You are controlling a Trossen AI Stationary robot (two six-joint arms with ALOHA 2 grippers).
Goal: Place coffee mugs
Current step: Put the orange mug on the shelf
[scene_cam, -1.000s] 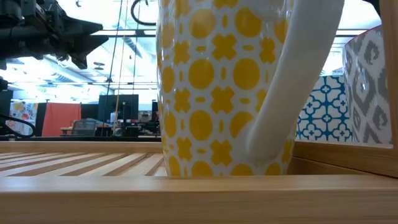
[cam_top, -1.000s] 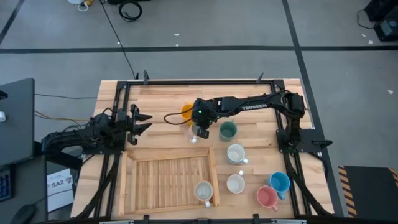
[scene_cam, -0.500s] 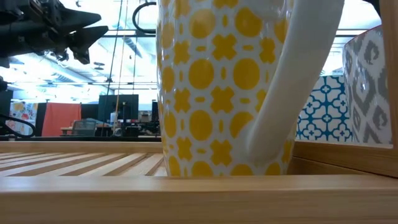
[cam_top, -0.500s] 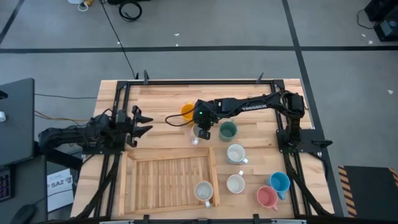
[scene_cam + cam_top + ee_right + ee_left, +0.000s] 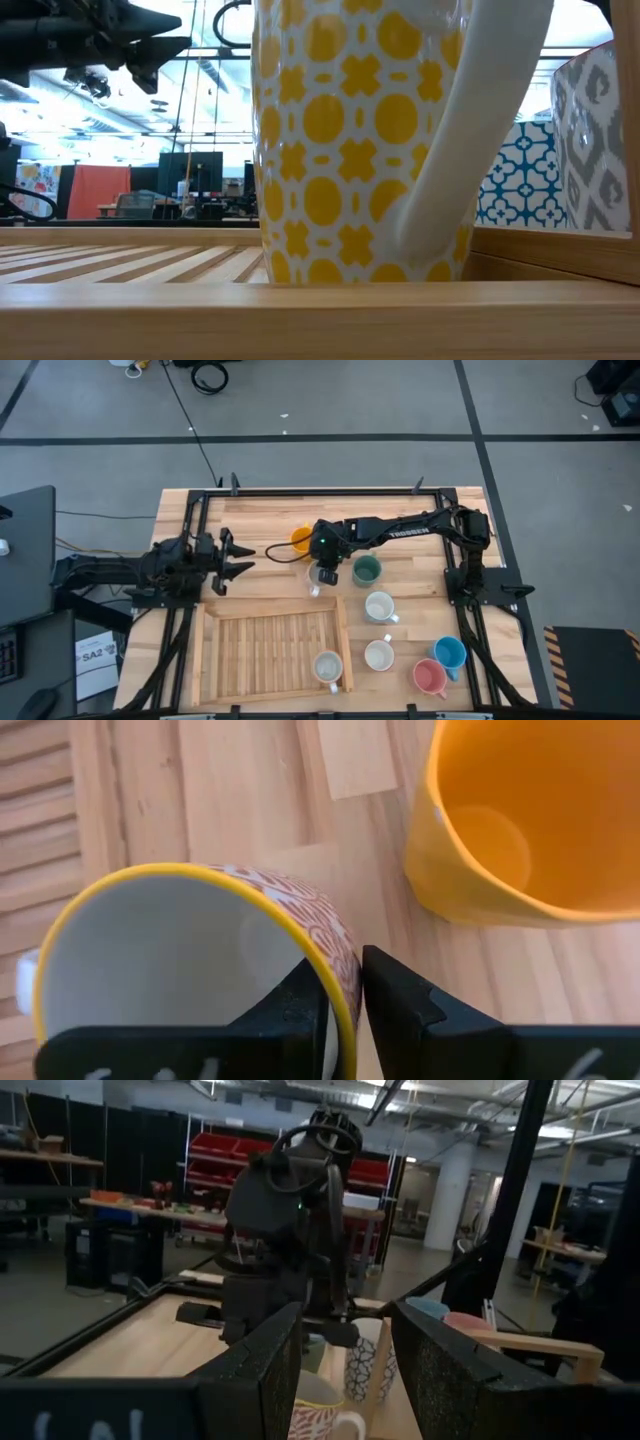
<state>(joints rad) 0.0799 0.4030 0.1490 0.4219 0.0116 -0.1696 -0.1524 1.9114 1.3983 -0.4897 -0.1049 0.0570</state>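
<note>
Right gripper [image 5: 345,1020] pinches the rim of a white mug with an orange-red pattern and a yellow lip [image 5: 190,970], one finger inside the wall and one outside, as the right wrist view shows plainly. In the high view this gripper [image 5: 322,570] sits near the middle of the table [image 5: 260,520], just beyond the far right corner of the slatted wooden tray [image 5: 270,650], with the orange mug [image 5: 299,539] close beside it and the dark green mug [image 5: 366,570] just to its other side. Whether the held mug rests on the wood or hangs slightly above it is hard to judge from overhead. The left gripper [image 5: 232,556] hovers with its fingers spread over the table's left part, beyond the tray's far left corner, holding nothing. One mug with yellow circles [image 5: 350,140] already stands in the tray's near right corner [image 5: 327,665]; two pale mugs [image 5: 379,606] [image 5: 379,655], the blue mug [image 5: 450,652] and the pink mug [image 5: 430,676] wait on the table to the right of the tray. The step in hand looks like the carry of the second mug to the tray, so the task seems to be in its early part. The next move calls for lifting the mug clear of the tray's raised edge, carrying it over the slats, and setting it down upright on a free spot well apart from the mug already there, since a rim pinch lets a mug swing or tip if lowered carelessly.
</note>
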